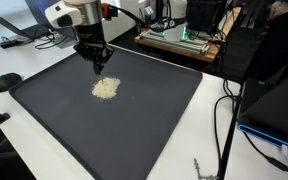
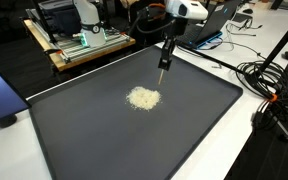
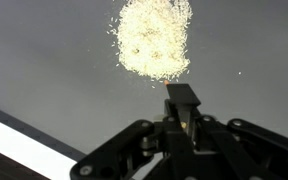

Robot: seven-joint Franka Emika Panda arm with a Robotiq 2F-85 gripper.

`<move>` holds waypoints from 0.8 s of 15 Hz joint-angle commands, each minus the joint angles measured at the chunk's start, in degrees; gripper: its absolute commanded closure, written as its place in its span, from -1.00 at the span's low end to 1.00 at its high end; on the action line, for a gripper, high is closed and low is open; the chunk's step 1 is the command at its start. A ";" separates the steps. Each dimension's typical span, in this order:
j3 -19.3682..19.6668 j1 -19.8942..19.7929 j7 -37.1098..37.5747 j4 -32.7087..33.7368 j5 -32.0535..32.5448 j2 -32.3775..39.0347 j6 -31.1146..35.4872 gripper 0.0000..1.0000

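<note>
A small pile of pale grains (image 1: 105, 88) (image 2: 143, 98) lies near the middle of a large dark mat (image 1: 164, 125) (image 2: 84, 140). In both exterior views my gripper (image 1: 101, 63) (image 2: 164, 63) hangs a little above the mat, just beyond the pile toward the mat's far edge. It points straight down and does not touch the grains. The wrist view shows the pile (image 3: 154, 38) just ahead of my gripper (image 3: 182, 97). The jaws are nearly closed into one narrow black tip. A thin stick is held between them.
The mat lies on a white table (image 3: 19, 145). A black puck-like object (image 1: 7, 81) rests off one mat corner. A wooden board with electronics (image 1: 179, 40) (image 2: 79, 45) stands behind the mat. Cables (image 2: 269, 90) (image 1: 224, 110) and dark equipment (image 1: 274, 100) crowd one side.
</note>
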State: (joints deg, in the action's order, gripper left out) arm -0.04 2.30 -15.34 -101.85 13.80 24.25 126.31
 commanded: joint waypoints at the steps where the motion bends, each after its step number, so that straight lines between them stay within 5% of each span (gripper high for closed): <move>1: 1.27 4.33 7.01 -3.25 9.78 -1.03 0.92 0.94; 12: -0.17 12.85 18.18 -5.88 33.15 2.64 -2.88 0.94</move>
State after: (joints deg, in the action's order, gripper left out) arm 0.17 13.57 0.47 -107.09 41.65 26.05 125.16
